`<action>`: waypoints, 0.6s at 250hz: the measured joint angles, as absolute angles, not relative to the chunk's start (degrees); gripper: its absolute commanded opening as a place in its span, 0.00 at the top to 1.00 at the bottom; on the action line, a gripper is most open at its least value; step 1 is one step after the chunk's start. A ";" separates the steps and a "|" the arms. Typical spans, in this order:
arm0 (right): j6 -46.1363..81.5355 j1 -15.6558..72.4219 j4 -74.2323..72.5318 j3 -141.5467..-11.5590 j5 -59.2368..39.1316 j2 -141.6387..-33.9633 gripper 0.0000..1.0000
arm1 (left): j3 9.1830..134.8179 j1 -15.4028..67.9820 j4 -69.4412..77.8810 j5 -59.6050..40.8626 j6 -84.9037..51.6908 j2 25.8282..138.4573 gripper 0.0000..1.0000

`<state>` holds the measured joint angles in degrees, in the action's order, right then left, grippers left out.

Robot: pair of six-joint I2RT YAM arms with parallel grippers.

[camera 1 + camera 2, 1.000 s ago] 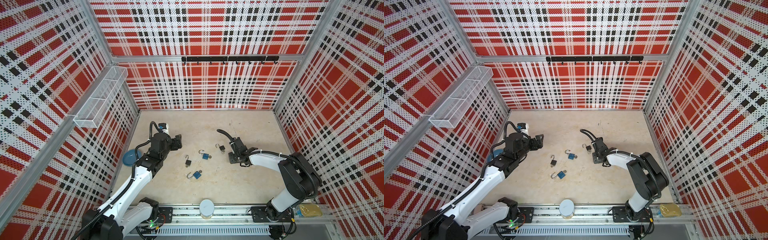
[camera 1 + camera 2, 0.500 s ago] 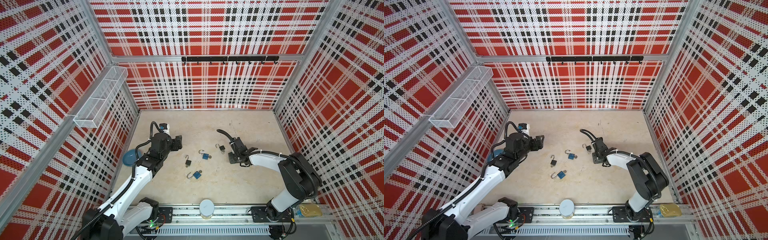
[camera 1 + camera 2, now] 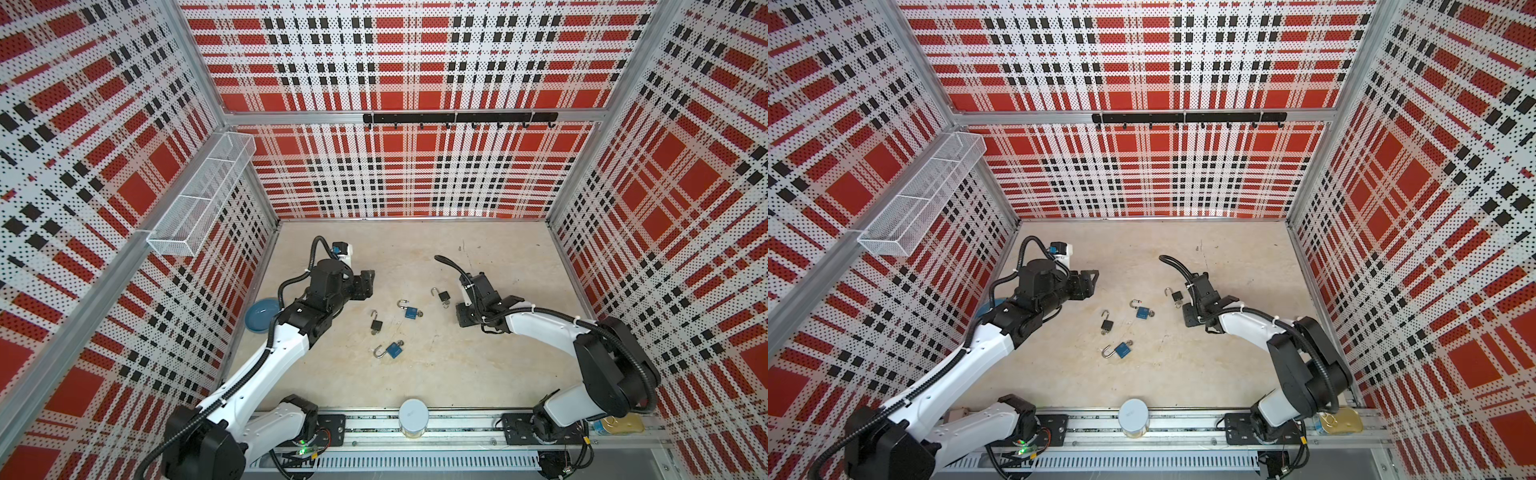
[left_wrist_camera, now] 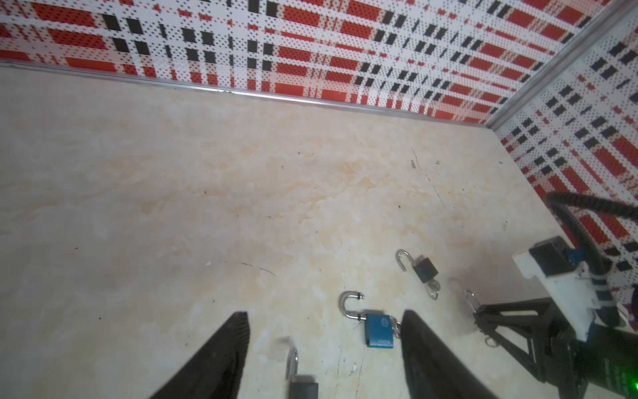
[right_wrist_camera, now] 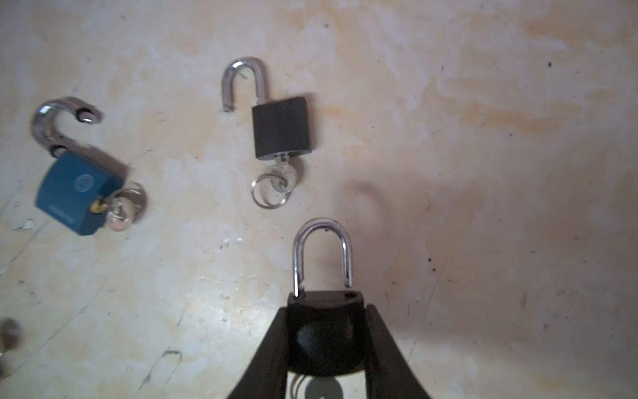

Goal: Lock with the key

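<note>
Padlock sits pinched by its flanks in my right pincer, close to the table. Its shackle is raised, the free leg just over its hole. If I press there, the smooth body may twist or slide out. What I take for its key hangs beneath, mostly hidden. My left pincer gapes wide and empty, well apart, so a blind reach could miss.

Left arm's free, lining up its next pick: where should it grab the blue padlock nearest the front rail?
Blue padlock: take the body from straight above across its narrow sides; it lies flat, open shackle and key occupy both ends.
</note>
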<state>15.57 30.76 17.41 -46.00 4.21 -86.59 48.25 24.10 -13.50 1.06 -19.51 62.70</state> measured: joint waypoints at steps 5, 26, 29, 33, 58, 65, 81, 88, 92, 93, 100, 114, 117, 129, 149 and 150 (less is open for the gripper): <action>15.42 30.81 17.58 -46.19 3.86 -86.17 0.85 | 48.34 24.40 -13.52 0.89 -19.68 62.89 0.33; 14.72 31.14 18.24 -46.89 2.76 -84.64 0.85 | 48.40 26.06 -13.54 -0.03 -20.67 64.20 0.36; 14.61 31.24 18.41 -47.07 2.68 -84.38 0.85 | 48.40 26.30 -13.50 -0.16 -20.88 64.42 0.37; 14.55 31.40 18.55 -47.20 2.59 -84.18 0.85 | 48.40 26.61 -13.50 -0.54 -21.19 64.84 0.37; 14.11 32.71 19.94 -48.25 1.89 -82.41 0.86 | 48.40 28.34 -13.45 -2.48 -22.94 67.46 0.41; 14.06 33.06 20.14 -48.45 1.80 -81.95 0.86 | 48.40 28.73 -13.37 -2.90 -23.53 68.03 0.41; 13.87 34.00 20.95 -49.04 1.72 -80.71 0.87 | 48.31 29.89 -12.75 -4.16 -25.26 69.49 0.43; 13.76 34.46 21.23 -49.30 1.72 -80.09 0.87 | 48.25 30.41 -12.05 -4.60 -25.80 70.04 0.43; 13.69 34.65 21.43 -49.45 1.72 -79.85 0.87 | 48.23 30.72 -11.86 -4.82 -26.26 70.37 0.44; 13.69 34.76 21.50 -49.52 1.72 -79.75 0.87 | 48.23 30.83 -11.57 -4.99 -26.44 70.46 0.44; 13.61 35.18 21.85 -49.84 1.76 -79.29 0.87 | 48.21 31.48 -10.85 -5.61 -27.24 71.16 0.44; 13.45 36.05 22.35 -50.50 1.78 -78.28 0.87 | 48.21 33.15 -8.69 -6.76 -28.88 72.88 0.44; 13.43 36.16 22.46 -50.61 1.80 -78.17 0.87 | 48.21 33.39 -8.40 -6.90 -29.15 73.17 0.44; 13.32 36.95 22.85 -51.16 1.93 -77.41 0.87 | 48.23 34.96 -6.87 -7.60 -30.28 74.85 0.45; 13.26 38.28 23.51 -51.86 2.17 -76.36 0.87 | 48.66 37.54 -5.32 -8.58 -31.81 78.17 0.46; 13.26 38.35 23.55 -51.90 2.20 -76.31 0.87 | 48.71 37.67 -5.30 -8.64 -31.90 78.37 0.46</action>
